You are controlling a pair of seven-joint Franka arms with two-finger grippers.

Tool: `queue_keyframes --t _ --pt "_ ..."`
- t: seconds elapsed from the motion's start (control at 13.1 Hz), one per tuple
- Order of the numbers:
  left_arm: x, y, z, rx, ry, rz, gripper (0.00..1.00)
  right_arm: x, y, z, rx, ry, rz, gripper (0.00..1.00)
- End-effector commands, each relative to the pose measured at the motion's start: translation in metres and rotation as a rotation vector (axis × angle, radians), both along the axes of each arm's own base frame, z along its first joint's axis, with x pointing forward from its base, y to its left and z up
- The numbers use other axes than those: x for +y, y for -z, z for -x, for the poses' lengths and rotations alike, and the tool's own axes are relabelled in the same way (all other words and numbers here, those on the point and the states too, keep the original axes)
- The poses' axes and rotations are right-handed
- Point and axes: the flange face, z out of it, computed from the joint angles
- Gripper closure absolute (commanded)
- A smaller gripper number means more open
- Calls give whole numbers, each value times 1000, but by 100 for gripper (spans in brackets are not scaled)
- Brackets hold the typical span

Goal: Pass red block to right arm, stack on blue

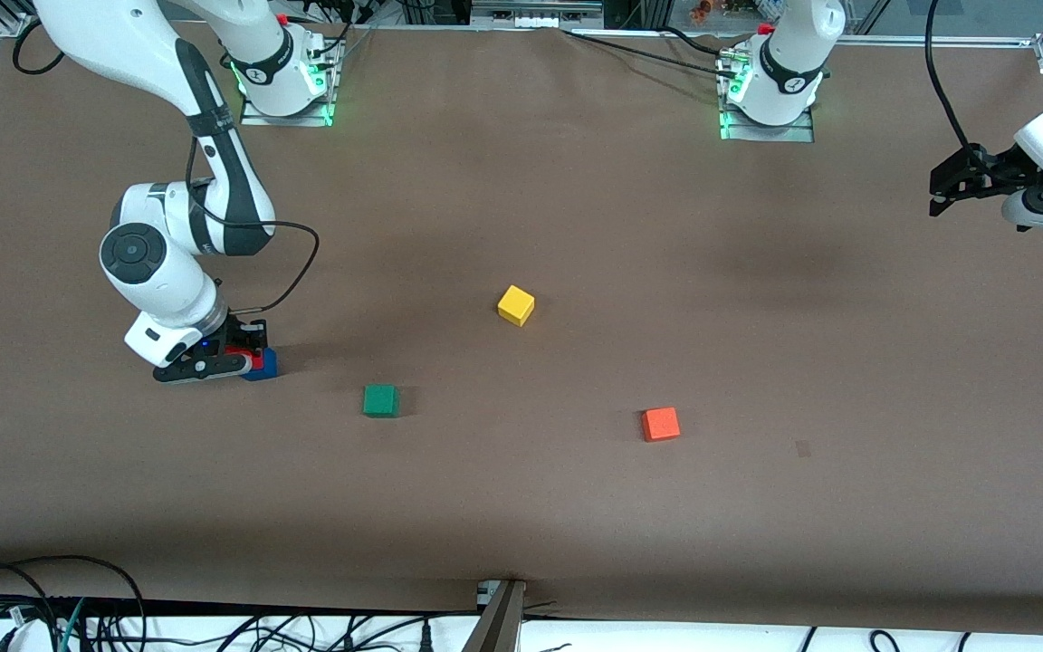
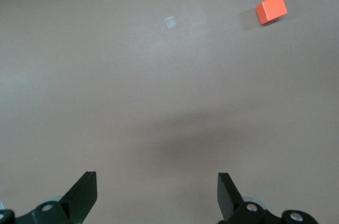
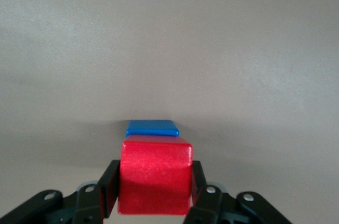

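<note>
Right claw down low at the right arm's end of the brown worktop, clamped on the red block, one finger pressed to each side face. Red block sitting directly above the blue block, with only a strip of blue showing past its top edge in the right wrist view; from the front view a blue corner peeking out beside the claw, red just visible between the fingers. Cannot tell whether the red block already rests on the blue one or hangs a hair above it. Left claw up in the air over the left arm's end of the worktop, fingers spread wide and holding nothing, waiting. Green block lying between the stack and the orange block, all three at about the same depth. Yellow block near the middle of the worktop, farther from the front camera than the green and orange ones. Orange block also seen in the left wrist view, alone on bare worktop.
</note>
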Motion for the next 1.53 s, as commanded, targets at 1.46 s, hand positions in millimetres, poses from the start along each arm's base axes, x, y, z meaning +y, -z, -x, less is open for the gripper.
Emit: queue_keyframes --t 1.46 --pt "-12 -3 -2 -2 8 9 0 -21 -248 -33 214 62 -39 0"
